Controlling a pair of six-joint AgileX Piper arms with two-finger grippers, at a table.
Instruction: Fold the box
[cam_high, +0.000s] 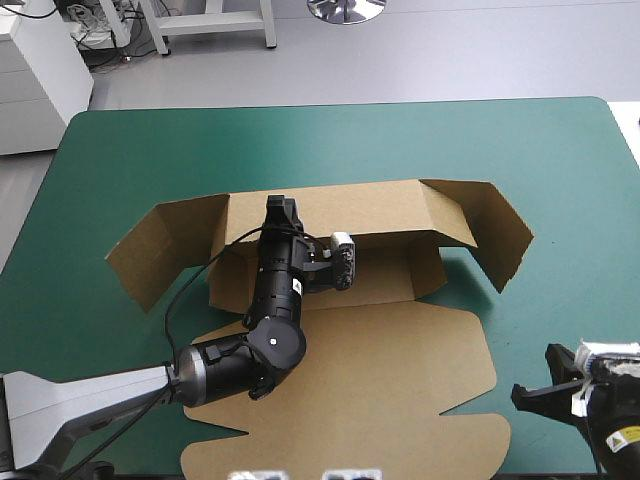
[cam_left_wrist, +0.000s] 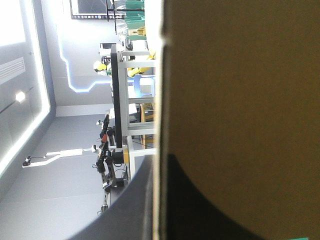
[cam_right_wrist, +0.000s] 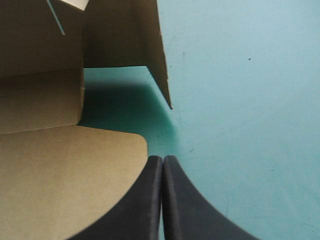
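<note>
High view: left claw (cam_high: 281, 208) pinched on box (cam_high: 400, 360) rear wall; right claw (cam_right_wrist: 162, 162) fully closed, empty, just off box's lid corner, over teal-green tabletop (cam_high: 560, 170).

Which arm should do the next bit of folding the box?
Probably the right. The left gripper grips the raised back wall of the box, while the right gripper sits shut over the teal-green cover, beside the box.
</note>
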